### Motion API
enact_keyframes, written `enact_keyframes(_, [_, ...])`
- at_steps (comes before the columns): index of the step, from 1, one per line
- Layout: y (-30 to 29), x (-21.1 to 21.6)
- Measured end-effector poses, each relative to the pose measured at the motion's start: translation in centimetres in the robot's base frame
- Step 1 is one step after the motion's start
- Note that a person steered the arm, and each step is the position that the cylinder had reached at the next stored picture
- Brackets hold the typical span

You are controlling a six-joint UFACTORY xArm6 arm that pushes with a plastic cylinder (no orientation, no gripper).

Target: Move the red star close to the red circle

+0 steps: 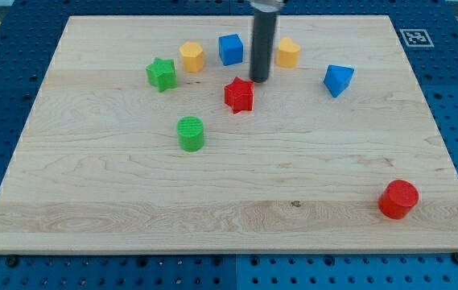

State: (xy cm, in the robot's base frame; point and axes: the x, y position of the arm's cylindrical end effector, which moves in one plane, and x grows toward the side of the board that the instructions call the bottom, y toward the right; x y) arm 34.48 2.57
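**Long diagonal push, easy to lose the star**

Because the red star [239, 95] sits in the upper middle of the desk [92, 209] while the red circle [398, 199] waits well apart near the view's bottom right corner, the push ahead is long and diagonal. The arm carries no fingers, so there is nothing to spread or pinch; only my tip [259, 80] shows, just beside the star's upper right edge.

From that side, a push would likely send the star toward the view's lower left, away from the circle, and perhaps toward the green cylinder [191, 133]. The star's points may also let it rotate and slip off the rod. Repositioning to its upper left risks brushing the blue cube [230, 49] or yellow block [191, 56].
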Motion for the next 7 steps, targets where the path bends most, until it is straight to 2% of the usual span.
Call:
enact_keyframes(1, [-4.3,-0.2])
enact_keyframes(2, [-5.1,-0.1])
enact_keyframes(7, [-3.9,2.9])
